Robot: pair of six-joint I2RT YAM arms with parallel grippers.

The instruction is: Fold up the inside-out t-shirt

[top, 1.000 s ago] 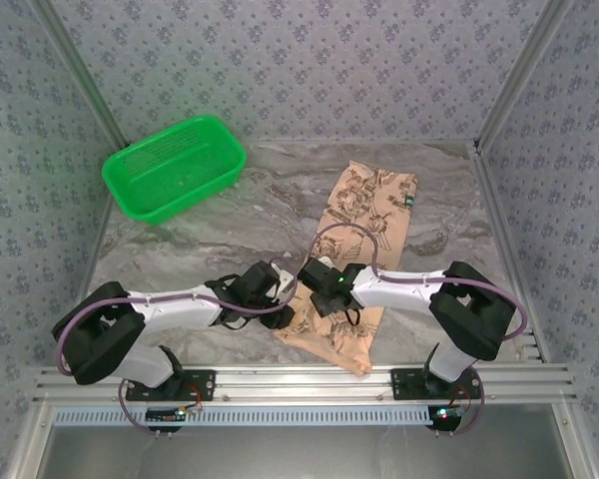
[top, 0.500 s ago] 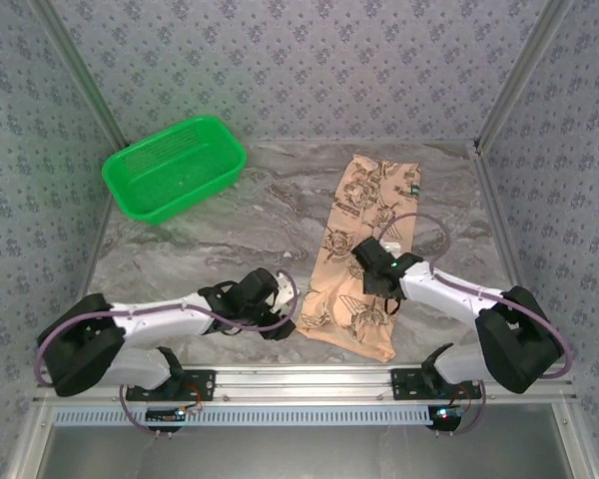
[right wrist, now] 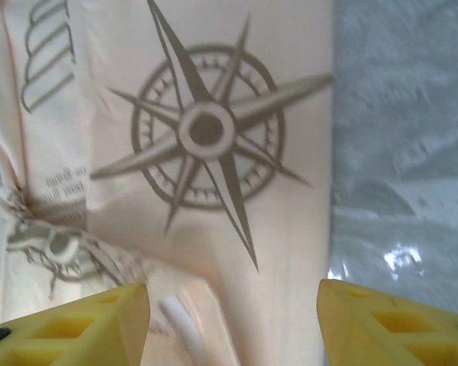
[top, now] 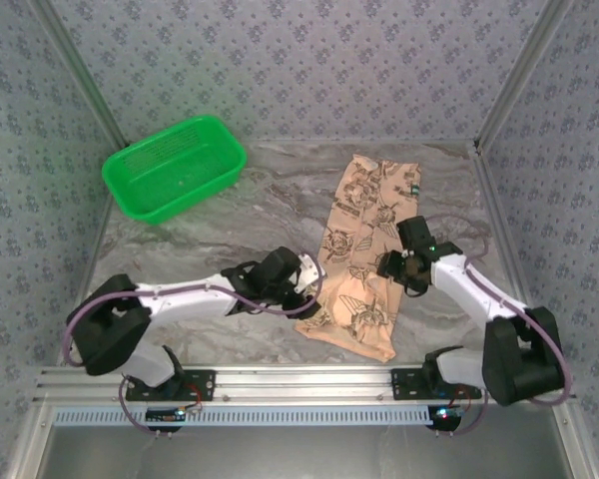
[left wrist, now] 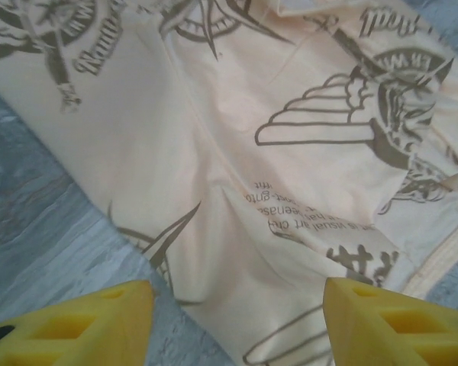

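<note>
**Shirt narrowed to a strip, cross-fold to come**

The t-shirt [top: 364,254] lies on the table [top: 230,220] to the right of the green basket [top: 170,170], well apart from it. Its print side is up and it looks already folded lengthwise. The left end effector [top: 312,291] hovers at its basket-side edge and the right end effector [top: 397,271] at its far edge, both spread apart and empty. The end-over-end fold appears left to do.

White arms [top: 180,298], purple cables [top: 68,339]

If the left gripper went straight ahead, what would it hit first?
Probably the t-shirt: the left gripper points, jaws open, right at its printed cloth; how near is unclear.
</note>
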